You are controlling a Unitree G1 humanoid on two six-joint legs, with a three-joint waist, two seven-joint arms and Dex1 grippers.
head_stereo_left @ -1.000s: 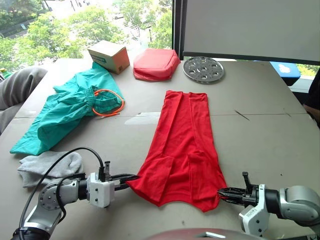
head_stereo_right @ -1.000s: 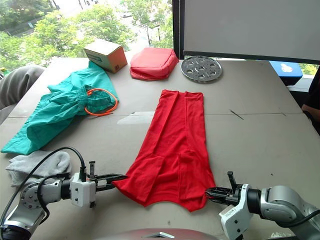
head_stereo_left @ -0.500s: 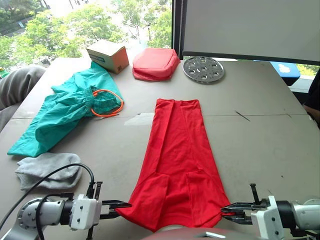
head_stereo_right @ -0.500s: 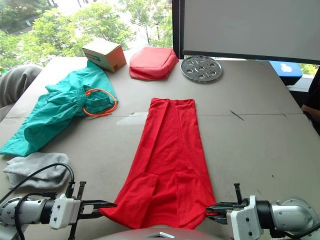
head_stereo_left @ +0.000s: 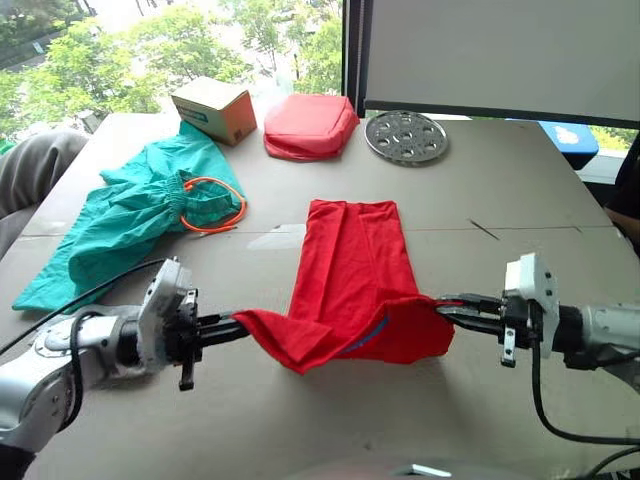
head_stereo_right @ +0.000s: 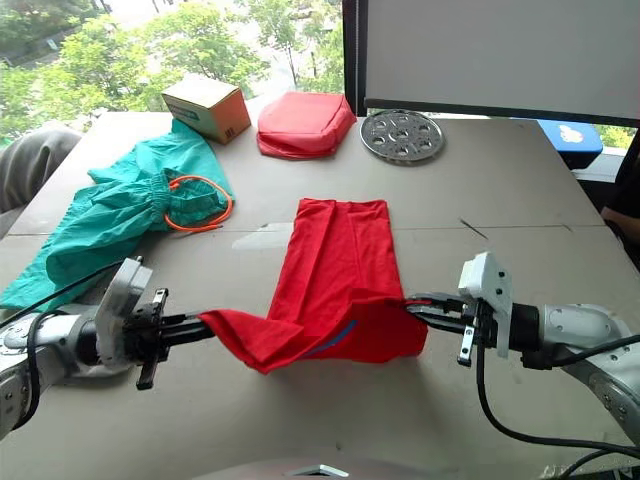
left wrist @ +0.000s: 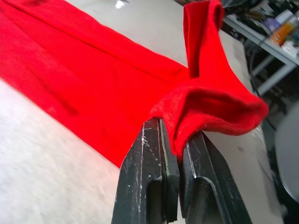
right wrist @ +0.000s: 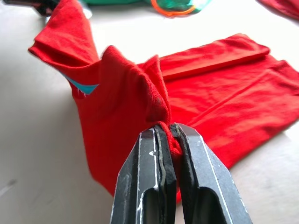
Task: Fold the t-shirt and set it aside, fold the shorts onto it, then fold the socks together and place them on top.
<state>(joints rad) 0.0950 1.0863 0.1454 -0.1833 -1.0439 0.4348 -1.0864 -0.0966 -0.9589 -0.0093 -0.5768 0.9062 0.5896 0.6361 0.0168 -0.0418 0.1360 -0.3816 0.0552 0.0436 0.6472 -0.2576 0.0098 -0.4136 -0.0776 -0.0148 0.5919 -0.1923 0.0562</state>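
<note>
T-shirt (head_stereo_left: 350, 270) half-folded, near corners clamped in left pincer (head_stereo_left: 232, 325) and right pincer (head_stereo_left: 440, 311); shorts (head_stereo_left: 130, 220) at ten o'clock and socks await.

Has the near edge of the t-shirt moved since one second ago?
Yes. The t-shirt's near edge, pinched by the left gripper and right gripper, has risen off the table and travelled toward the metal disc.
</note>
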